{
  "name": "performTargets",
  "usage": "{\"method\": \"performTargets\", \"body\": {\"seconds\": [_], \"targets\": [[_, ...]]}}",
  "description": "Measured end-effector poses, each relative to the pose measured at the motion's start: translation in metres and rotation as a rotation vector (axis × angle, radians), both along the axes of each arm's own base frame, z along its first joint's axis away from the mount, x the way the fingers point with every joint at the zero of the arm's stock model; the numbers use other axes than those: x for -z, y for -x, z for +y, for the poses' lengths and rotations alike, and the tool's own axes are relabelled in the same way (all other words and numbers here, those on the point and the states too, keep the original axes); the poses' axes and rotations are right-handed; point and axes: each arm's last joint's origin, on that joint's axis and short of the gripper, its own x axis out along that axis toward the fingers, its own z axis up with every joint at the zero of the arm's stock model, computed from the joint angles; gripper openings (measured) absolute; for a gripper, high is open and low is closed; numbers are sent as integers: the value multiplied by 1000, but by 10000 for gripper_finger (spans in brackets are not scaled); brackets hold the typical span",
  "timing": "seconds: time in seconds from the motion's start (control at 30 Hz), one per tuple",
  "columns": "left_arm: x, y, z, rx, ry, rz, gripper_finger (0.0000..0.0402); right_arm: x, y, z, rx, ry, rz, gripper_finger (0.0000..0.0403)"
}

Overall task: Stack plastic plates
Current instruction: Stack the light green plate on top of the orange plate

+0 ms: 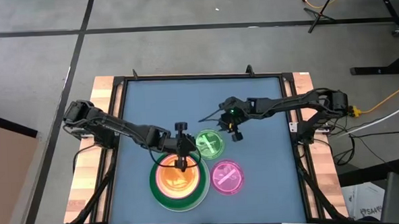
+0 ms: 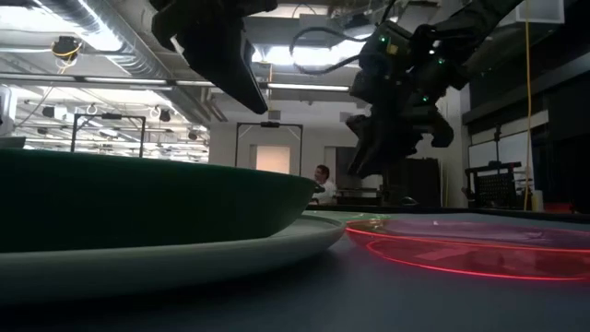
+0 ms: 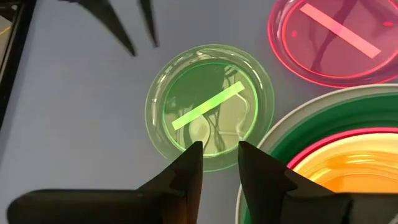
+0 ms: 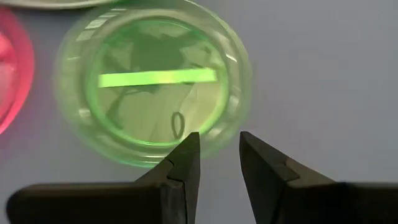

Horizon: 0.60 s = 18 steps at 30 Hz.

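On the left side of the blue table (image 1: 138,101), the left gripper (image 1: 182,161) hangs over a stack of plates (image 1: 179,180): white at the bottom, then dark green, pink, and orange on top. Its fingers (image 3: 189,163) are a little apart and hold nothing. Just right of the stack lies the small see-through green plate (image 1: 209,143). The small pink plate (image 1: 226,176) lies below it. The right gripper (image 1: 234,131) hangs by the green plate's far edge, fingers (image 4: 186,158) a little apart, empty
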Motion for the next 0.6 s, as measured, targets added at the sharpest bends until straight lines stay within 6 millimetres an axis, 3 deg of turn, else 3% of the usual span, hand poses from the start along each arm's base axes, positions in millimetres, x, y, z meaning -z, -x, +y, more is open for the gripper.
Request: {"method": "performTargets", "body": {"seconds": [0.2,0.37,0.6], "targets": [[0,-1,4,-11,1,-2,95,0,0,11,-249,67,-40,104],[0,-1,4,-13,0,-2,95,3,2,34,-488,190,-37,104],[0,-1,4,-13,0,-2,95,6,3,62,-572,365,12,104]]}}
